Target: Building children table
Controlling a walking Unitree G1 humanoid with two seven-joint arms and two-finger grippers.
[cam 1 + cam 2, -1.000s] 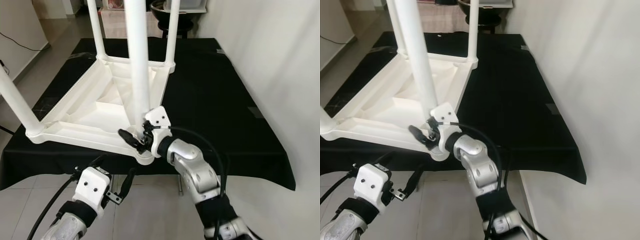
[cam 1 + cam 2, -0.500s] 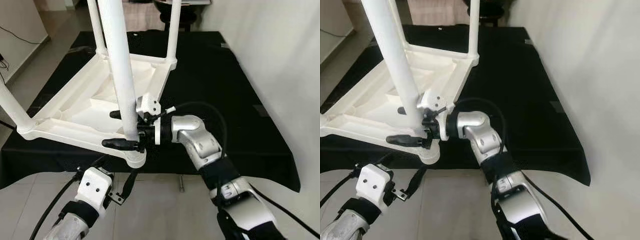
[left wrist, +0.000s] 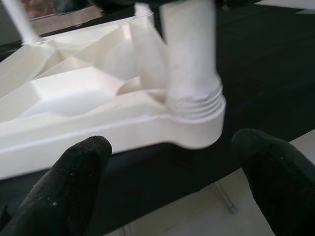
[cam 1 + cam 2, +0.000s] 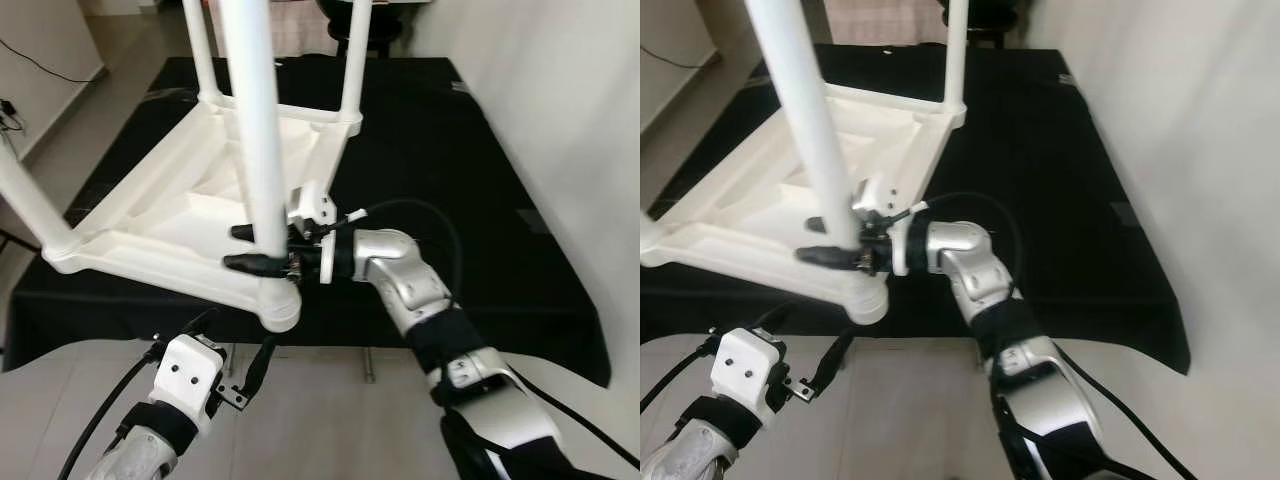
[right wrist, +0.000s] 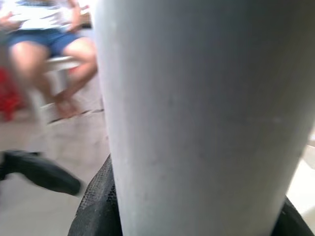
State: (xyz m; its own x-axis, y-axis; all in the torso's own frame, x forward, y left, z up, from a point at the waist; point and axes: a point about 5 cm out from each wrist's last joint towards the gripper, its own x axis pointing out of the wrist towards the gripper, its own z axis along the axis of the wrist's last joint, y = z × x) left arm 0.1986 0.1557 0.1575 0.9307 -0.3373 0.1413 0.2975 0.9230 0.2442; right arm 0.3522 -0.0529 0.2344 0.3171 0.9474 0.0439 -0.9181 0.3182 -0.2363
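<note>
Black cloth [image 4: 440, 150] covers a bench and hangs over its near edge; pale tile floor [image 4: 330, 420] below, white wall [image 4: 560, 90] on the right. White plastic table [image 4: 190, 215] lies upside down on the cloth, underside ribs up, near corner jutting just past the cloth edge. Legs stand upright in the corners — far legs [image 4: 353, 55] at the back, one leg [image 4: 25, 200] at the left corner, near leg [image 4: 255, 120] rising from the near corner socket [image 4: 277, 305].

Right arm [image 4: 410, 290] reaches in from the right across the cloth. Right gripper [image 4: 262, 248] sits level at the base of the near leg just above the socket, one black finger [image 4: 250, 263] in front of the leg and the other behind it — clamped on the leg. Right wrist view: leg surface pressed right up against the black pads [image 5: 96, 201]; a seated person [image 5: 44, 44] blurred behind.

Left gripper [image 4: 235, 352] is low, in front of the bench edge below the near corner, not touching anything. Left wrist view: its fingers [image 3: 74, 172] spread wide apart with the socket and threaded leg end [image 3: 194, 105] seen beyond them.
</note>
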